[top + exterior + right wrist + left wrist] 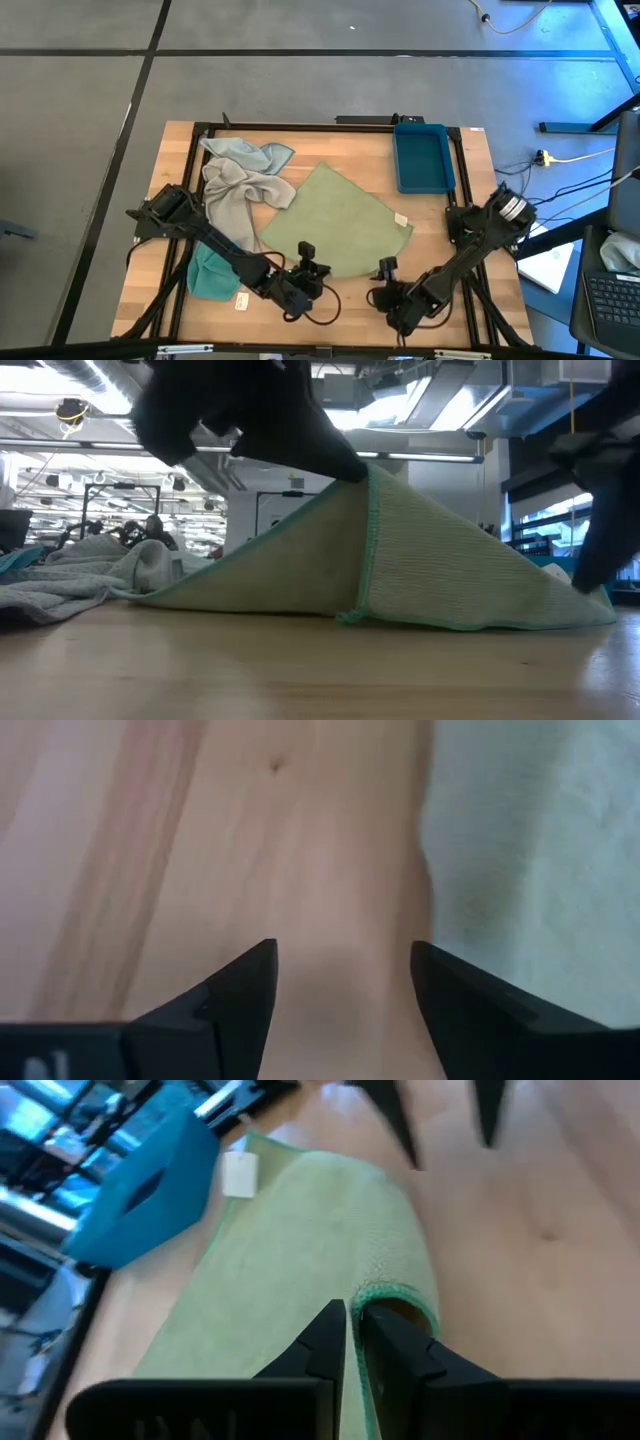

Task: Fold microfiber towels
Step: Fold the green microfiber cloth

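Observation:
A pale green microfiber towel [335, 222] lies spread on the middle of the wooden table, its near part raised in a tent shape [400, 550]. My left gripper [308, 258] is shut on that raised part. My right gripper [388, 268] stands open just off the towel's near edge, over bare wood [345, 990], touching nothing. A grey towel [240, 190] and a pale blue one [250, 152] lie crumpled at the far left. A teal one [208, 275] lies under my left arm. My left gripper pinches the green towel's hemmed edge [388, 1293] between its two fingers, where the cloth curls over in a small loop. The fingers come from the table's near left, slanting down. The pinched part is lifted to a peak [366, 478]; the cloth slopes down from it, and its lower hem [450, 623] rests on the table.
A rigid blue tray [422, 158] stands at the far right. A small white tag [241, 300] lies near the table's front left. Bare wood shows along the near edge and at the right of the green towel.

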Available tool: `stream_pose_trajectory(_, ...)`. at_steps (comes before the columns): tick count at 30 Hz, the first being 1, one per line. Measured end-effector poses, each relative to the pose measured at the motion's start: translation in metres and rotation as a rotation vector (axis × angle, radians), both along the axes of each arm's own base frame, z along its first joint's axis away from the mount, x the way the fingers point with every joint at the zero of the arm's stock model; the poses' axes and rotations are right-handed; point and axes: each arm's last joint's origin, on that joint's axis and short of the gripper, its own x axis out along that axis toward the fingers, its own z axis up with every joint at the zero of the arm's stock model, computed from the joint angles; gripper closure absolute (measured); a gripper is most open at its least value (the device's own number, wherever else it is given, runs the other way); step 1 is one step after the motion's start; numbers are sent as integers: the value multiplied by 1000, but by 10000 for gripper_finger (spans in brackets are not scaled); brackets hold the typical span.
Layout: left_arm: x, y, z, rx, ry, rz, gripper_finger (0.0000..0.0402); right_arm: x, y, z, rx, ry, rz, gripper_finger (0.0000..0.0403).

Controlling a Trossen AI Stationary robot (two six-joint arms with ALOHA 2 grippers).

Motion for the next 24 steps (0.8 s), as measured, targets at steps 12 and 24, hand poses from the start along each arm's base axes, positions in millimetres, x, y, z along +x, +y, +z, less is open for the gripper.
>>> stream_pose_trajectory(12,13,31,-2,5,12,110,374,22,4,-8,-211,-203,88,171)
stream_pose_trajectory(24,20,80,-12,22,149,240,374,53,-36,-22,-256,-90,35,188)
